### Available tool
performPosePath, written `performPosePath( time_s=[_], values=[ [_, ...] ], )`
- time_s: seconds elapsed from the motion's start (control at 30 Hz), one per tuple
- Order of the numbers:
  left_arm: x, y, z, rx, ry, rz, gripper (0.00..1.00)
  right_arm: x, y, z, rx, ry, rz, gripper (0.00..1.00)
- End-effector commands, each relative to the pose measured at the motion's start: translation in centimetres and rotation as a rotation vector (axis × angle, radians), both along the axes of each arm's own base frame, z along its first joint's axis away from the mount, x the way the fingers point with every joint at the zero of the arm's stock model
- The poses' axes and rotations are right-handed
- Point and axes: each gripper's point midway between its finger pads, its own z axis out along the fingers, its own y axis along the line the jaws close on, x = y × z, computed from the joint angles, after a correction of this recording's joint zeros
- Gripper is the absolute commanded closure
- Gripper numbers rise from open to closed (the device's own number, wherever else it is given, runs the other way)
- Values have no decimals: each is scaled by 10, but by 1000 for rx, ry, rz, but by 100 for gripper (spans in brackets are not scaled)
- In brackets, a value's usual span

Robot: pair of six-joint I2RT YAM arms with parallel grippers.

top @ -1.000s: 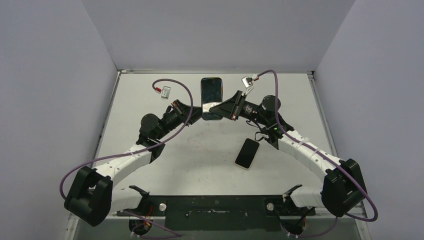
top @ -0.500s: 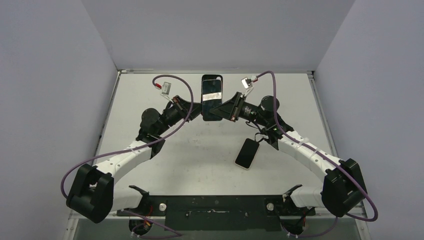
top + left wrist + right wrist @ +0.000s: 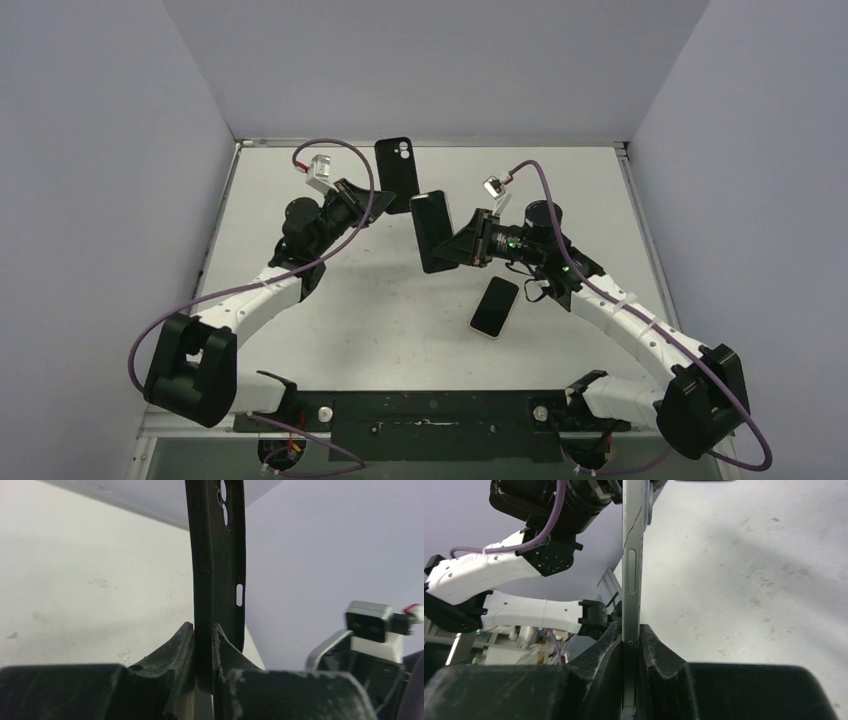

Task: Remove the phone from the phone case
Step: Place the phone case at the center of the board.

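Above grey table, left tool clamps empty case, right tool clamps phone.

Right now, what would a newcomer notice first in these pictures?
The two arms meet at the far middle of the table. The left hand pinches an empty black case, and the right hand pinches a bare phone just beside it, the two apart. A second phone lies flat on the table by the right arm.
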Motion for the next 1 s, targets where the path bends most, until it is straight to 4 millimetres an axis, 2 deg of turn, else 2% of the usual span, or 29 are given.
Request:
performPosePath(
  time_s=[0.0, 0.3, 0.43, 0.5, 0.63, 0.73, 0.87, 0.97],
  values=[
    [10, 7, -60, 131, 126, -6, 100, 14, -25, 0, -70, -107, -106, 100],
    [39, -2, -151, 232, 328, -91, 100, 26, -46, -26, -144, -98, -202, 100],
    [49, 2, -178, 256, 412, -97, 100, 29, -52, -31, -172, -102, -223, 100],
    [54, 19, -185, 265, 440, -66, 100, 28, -55, -35, -186, -94, -228, 100],
    [68, 76, -188, 261, 464, 26, 100, 28, -58, -39, -198, -88, -236, 100],
    [71, 105, -194, 269, 478, 78, 100, 30, -58, -43, -204, -82, -235, 100],
    [76, 121, -203, 279, 475, 88, 100, 33, -57, -44, -205, -86, -233, 100],
    [80, 119, -210, 289, 477, 48, 100, 34, -55, -46, -210, -83, -228, 100]
  ],
)
